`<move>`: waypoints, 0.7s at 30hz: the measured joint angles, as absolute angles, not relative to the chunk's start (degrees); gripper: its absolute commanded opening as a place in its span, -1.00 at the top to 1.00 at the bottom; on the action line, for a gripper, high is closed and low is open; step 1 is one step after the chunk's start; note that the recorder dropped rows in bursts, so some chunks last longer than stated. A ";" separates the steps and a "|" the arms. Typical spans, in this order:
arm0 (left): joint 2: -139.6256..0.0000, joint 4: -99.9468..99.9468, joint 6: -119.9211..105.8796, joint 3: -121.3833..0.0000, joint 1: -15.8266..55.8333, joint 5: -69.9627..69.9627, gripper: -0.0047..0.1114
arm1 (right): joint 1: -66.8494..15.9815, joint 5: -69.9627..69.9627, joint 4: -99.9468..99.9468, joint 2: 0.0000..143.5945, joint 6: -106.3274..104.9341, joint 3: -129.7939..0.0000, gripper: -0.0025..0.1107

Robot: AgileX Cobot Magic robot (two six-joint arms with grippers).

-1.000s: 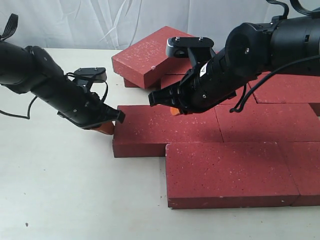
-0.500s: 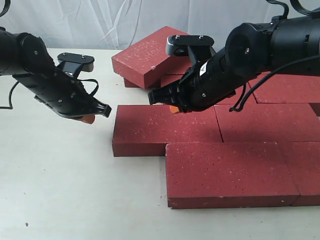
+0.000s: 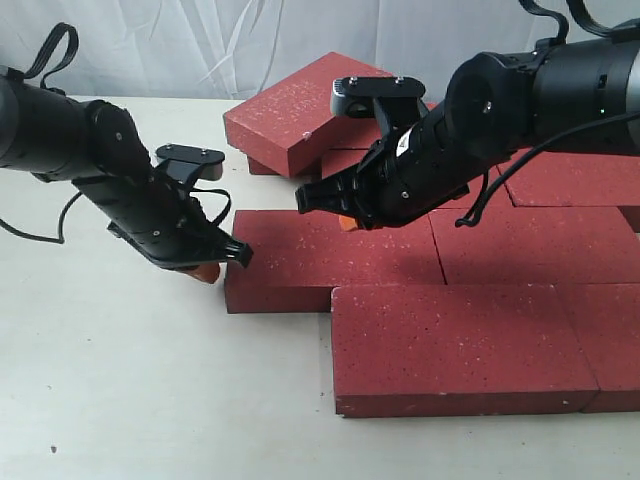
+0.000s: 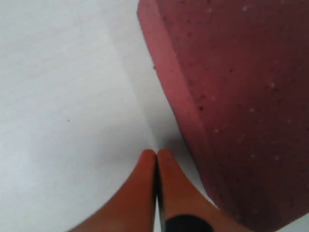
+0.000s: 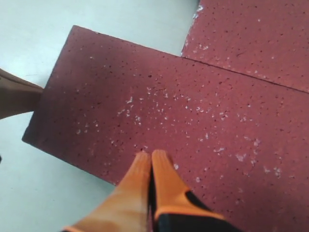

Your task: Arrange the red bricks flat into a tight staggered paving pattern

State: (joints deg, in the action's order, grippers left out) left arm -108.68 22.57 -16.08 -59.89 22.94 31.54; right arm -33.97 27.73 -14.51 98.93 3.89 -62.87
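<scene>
Several red bricks lie flat in staggered rows on the white table (image 3: 150, 380): a front brick (image 3: 450, 340), a middle-row left brick (image 3: 320, 255) and others to the right. One more brick (image 3: 300, 105) leans tilted on the pile at the back. My left gripper (image 3: 208, 271) is shut and empty, its orange fingertips low beside the left end of the middle-row left brick (image 4: 241, 96); the left gripper (image 4: 156, 153) tips are close to the table. My right gripper (image 3: 347, 222) is shut and empty over that brick's back edge, and the right gripper (image 5: 150, 155) tips hover above its speckled top (image 5: 159, 111).
A white curtain (image 3: 150, 40) hangs behind the table. Bare table stretches left of and in front of the bricks. In the right wrist view a neighbouring brick (image 5: 260, 38) butts against the middle one, and the left gripper's finger (image 5: 14, 96) shows at the brick's end.
The left arm had pulled away to the left and upward half a second ago; it has now come back down to the brick's left end. The right arm has hardly moved.
</scene>
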 measured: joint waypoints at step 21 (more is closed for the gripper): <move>-108.77 30.24 -25.91 -59.89 22.08 32.26 0.92 | -33.97 27.63 -14.64 99.60 3.89 -62.87 0.97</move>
State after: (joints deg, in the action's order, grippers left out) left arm -108.77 30.24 -25.91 -59.89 22.08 32.26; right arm -33.97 27.63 -14.64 99.60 3.89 -62.87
